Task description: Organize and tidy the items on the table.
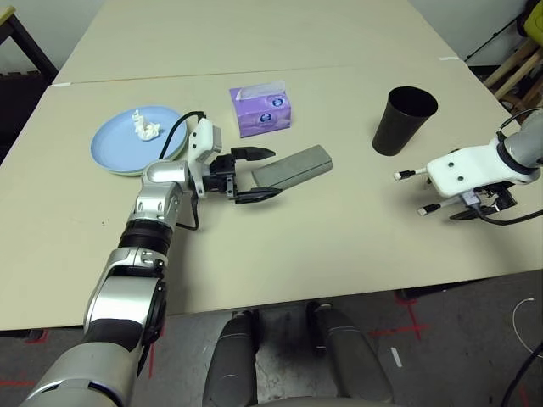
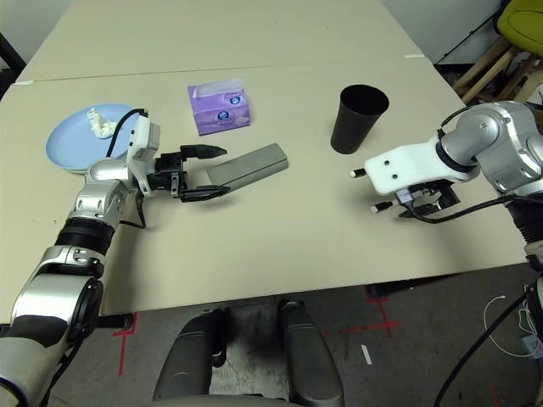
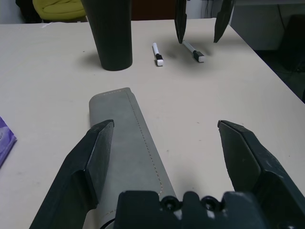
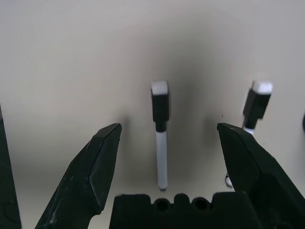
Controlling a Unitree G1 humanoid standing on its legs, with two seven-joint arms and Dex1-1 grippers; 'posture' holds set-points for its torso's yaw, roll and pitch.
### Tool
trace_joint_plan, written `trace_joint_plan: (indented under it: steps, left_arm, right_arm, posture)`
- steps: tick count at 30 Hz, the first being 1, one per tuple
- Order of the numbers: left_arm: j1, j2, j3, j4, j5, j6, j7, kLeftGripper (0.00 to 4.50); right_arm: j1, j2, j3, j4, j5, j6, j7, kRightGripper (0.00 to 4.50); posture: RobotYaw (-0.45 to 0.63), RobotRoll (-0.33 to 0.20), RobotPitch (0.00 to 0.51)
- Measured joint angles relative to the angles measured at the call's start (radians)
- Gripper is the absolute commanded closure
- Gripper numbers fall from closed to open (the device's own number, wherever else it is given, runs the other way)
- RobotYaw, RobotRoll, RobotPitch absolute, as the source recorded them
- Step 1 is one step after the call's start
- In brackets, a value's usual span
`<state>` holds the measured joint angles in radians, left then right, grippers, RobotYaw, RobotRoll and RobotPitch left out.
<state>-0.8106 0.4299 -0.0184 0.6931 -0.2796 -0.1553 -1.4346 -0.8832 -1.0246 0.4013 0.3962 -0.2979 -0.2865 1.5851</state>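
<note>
A grey glasses case (image 1: 293, 167) lies in the middle of the table (image 1: 339, 246). My left gripper (image 1: 256, 175) is open, and its fingers straddle the case's near end (image 3: 128, 143) without closing on it. A black cup (image 1: 403, 120) stands upright at the right. Just in front of it my right gripper (image 4: 167, 129) hangs open over two white pens with black caps. One pen (image 4: 160, 138) lies between its fingers and the other pen (image 4: 255, 107) lies beside them. A light blue plate (image 1: 119, 144) at the left holds a crumpled white tissue wad (image 1: 146, 127).
A purple tissue box (image 1: 260, 108) sits behind the glasses case. A seam (image 1: 339, 69) crosses the table beyond it. The near table edge (image 1: 339, 297) runs on my side of both grippers. Wooden furniture (image 1: 517, 68) stands off the far right corner.
</note>
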Motion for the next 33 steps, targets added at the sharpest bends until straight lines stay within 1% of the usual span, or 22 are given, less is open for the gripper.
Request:
trace_joint_plan:
  steps: [9, 17, 24, 27, 29, 30, 31, 33]
  left_arm:
    - [0.000, 0.004, 0.000, -0.011, -0.002, 0.022, 0.008, 0.05]
    - [0.000, 0.004, 0.000, -0.011, -0.002, 0.025, 0.008, 0.05]
    - [0.000, 0.004, 0.000, -0.012, -0.002, 0.026, 0.008, 0.05]
    - [0.000, 0.004, 0.000, -0.013, -0.002, 0.026, 0.008, 0.00]
    - [0.000, 0.004, 0.000, -0.014, -0.002, 0.026, 0.008, 0.00]
    - [0.000, 0.004, 0.000, -0.014, -0.002, 0.026, 0.008, 0.00]
    - [0.000, 0.004, 0.000, -0.014, -0.002, 0.026, 0.009, 0.00]
    - [0.000, 0.004, 0.000, -0.014, -0.002, 0.026, 0.009, 0.00]
  right_arm:
    - [0.079, 0.004, 0.000, -0.083, -0.021, 0.054, 0.009, 0.00]
    - [0.075, 0.005, 0.000, -0.086, -0.059, 0.046, 0.006, 0.00]
    - [0.060, 0.027, 0.002, -0.082, -0.078, 0.030, 0.003, 0.00]
    - [0.060, 0.030, 0.003, -0.082, -0.083, 0.028, 0.011, 0.59]
    - [0.060, 0.030, 0.004, -0.082, -0.083, 0.028, 0.016, 1.26]
    - [0.060, 0.030, 0.004, -0.082, -0.083, 0.027, 0.018, 1.70]
    - [0.060, 0.030, 0.006, -0.082, -0.083, 0.027, 0.020, 1.95]
    - [0.060, 0.028, 0.018, -0.082, -0.083, 0.026, 0.022, 2.75]
  posture:
    - [0.04, 0.000, 0.254]
    - [0.04, 0.000, 0.254]
    - [0.05, 0.000, 0.253]
    - [0.05, 0.000, 0.253]
    - [0.05, 0.000, 0.252]
    - [0.05, 0.000, 0.252]
    - [0.05, 0.000, 0.252]
    - [0.05, 0.000, 0.251]
